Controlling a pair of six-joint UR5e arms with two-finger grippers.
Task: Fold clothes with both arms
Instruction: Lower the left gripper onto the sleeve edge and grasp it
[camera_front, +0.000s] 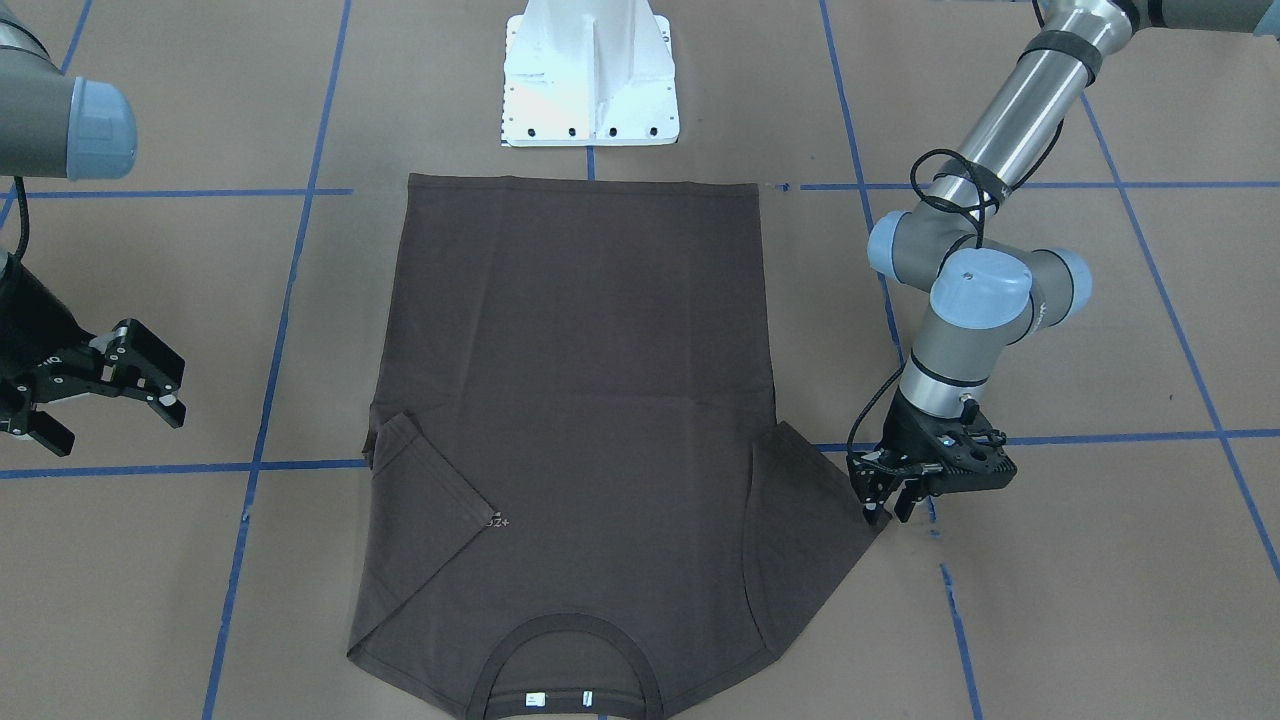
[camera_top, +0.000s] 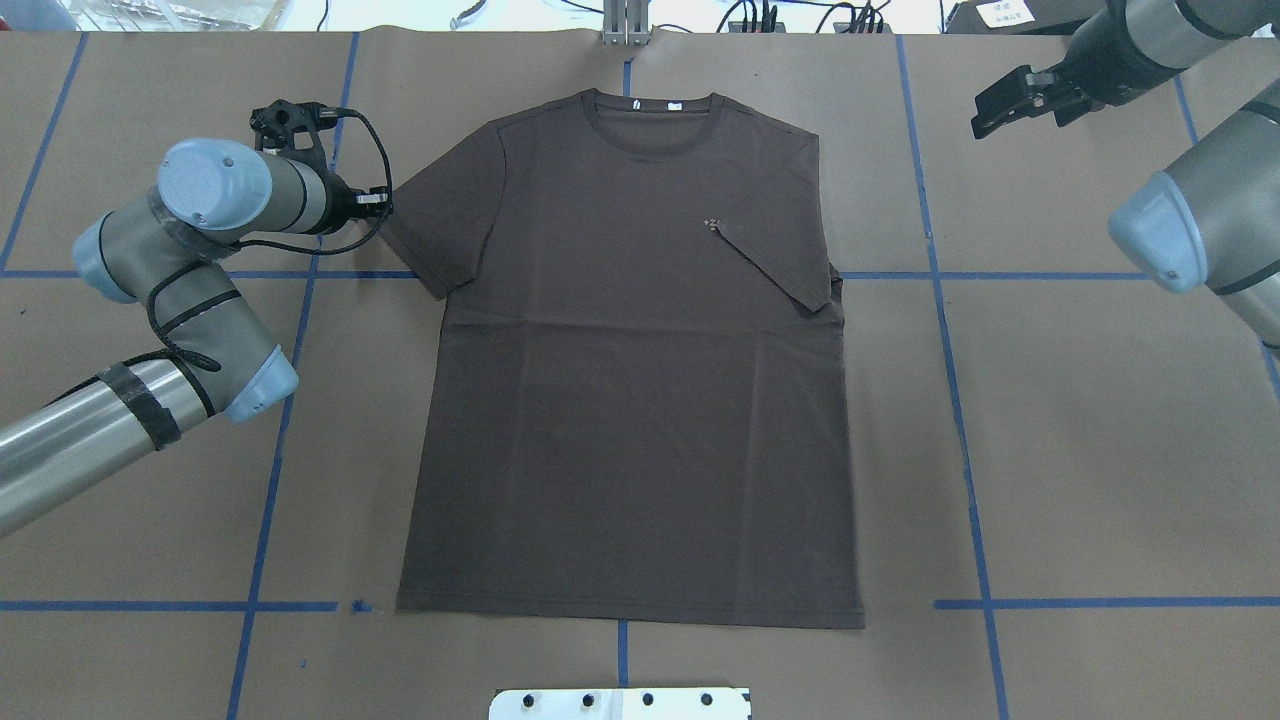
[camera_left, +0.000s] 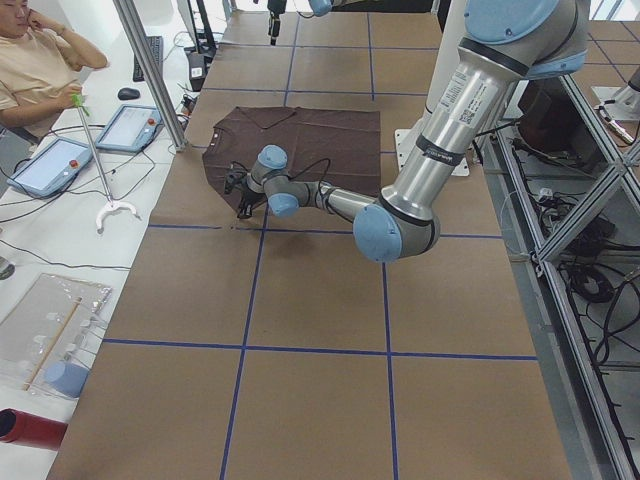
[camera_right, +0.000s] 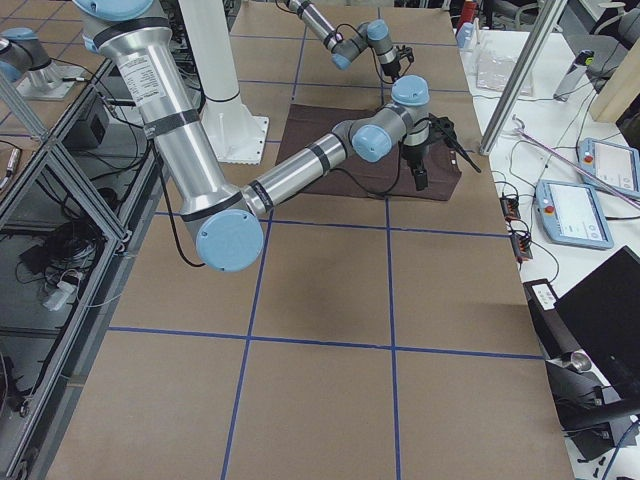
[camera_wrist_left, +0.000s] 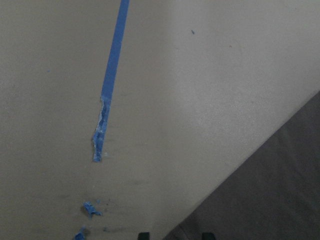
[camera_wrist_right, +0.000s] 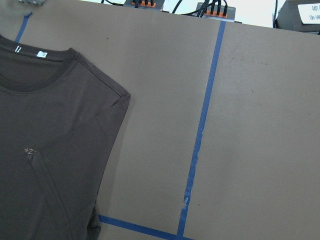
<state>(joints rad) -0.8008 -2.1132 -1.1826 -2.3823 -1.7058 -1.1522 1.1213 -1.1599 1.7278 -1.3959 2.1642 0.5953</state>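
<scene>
Quick tally: there was one brown T-shirt (camera_top: 630, 400), two white neck tags (camera_front: 536, 700), left arm (camera_top: 190, 310) plus right arm (camera_top: 1215, 200) made two, left claw (camera_front: 890, 512) plus right claw (camera_front: 115, 428) made two, one white base (camera_front: 590, 80).

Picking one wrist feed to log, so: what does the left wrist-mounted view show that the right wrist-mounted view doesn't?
Left only: the left gripper at a T-shirt sleeve corner, beside a torn tape end. Right only: the collar, white neck tags, chest logo and folded-in sleeve. Both: the T-shirt, the paper-covered table, blue tape.
</scene>
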